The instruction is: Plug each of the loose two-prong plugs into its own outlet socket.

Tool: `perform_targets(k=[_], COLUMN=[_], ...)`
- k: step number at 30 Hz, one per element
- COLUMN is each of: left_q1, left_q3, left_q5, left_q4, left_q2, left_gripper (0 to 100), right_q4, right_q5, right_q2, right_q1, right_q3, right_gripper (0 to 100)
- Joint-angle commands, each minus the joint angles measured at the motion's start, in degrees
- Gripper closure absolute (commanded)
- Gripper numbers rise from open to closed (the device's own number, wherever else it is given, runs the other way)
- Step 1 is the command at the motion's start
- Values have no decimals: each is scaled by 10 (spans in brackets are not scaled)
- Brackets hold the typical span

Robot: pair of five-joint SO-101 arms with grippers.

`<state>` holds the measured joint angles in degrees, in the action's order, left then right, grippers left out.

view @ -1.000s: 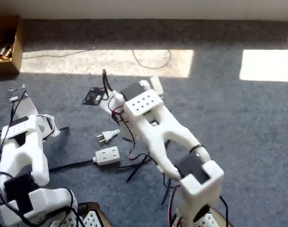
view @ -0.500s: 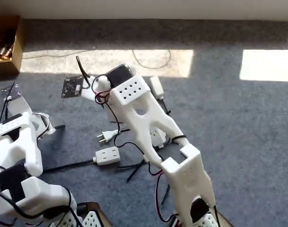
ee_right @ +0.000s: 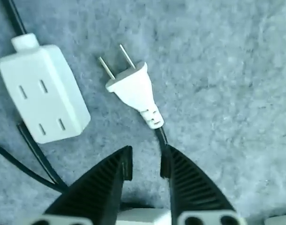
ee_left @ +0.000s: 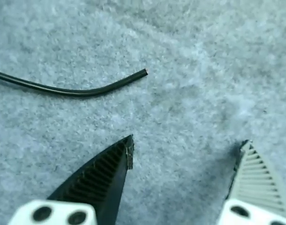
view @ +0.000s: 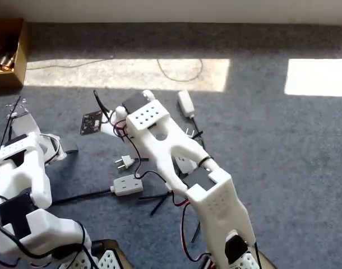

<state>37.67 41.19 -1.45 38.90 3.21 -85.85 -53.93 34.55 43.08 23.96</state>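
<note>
Two task pieces lie apart on the grey carpet (ee_left: 204, 56): a white two-prong plug (ee_right: 131, 86), and just nearer, a white plastic outlet block (ee_right: 42, 91). The right gripper (ee_right: 146, 152) hovers at the plug's black cord (ee_right: 159, 136), jaws narrowly parted and empty. The left gripper (ee_left: 187, 140), at the left, gapes wide beside a loose black cable end (ee_left: 86, 89).

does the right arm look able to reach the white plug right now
Probably yes. The right gripper hangs open right behind the plug, over its cord, with nothing between.
</note>
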Motion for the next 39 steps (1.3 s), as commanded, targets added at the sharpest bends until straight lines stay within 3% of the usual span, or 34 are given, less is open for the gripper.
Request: perform_targets(k=[1, 4, 20, 25, 34, 39], left_q1=[-6, -6, -6, -6, -6, -22], left_q3=[-9, -9, -9, -9, -9, -11], left_q5=[-4, -4, -4, -4, -4, -6], left_q4=[-10, -10, -10, -10, -10, -10], left_q2=[4, 5, 5, 5, 5, 3], left_gripper=[652, 652, 655, 655, 655, 655], right_q4=[25, 52, 98, 92, 70, 68], right_q5=[-4, 22, 1, 0, 7, 150], right_q2=[-15, -13, 48, 20, 8, -7], right_q1=[25, 37, 20, -5, -54, -55], right_q3=[-14, -16, -42, -43, -45, -3], right_gripper=[865, 853, 857, 998, 992, 992])
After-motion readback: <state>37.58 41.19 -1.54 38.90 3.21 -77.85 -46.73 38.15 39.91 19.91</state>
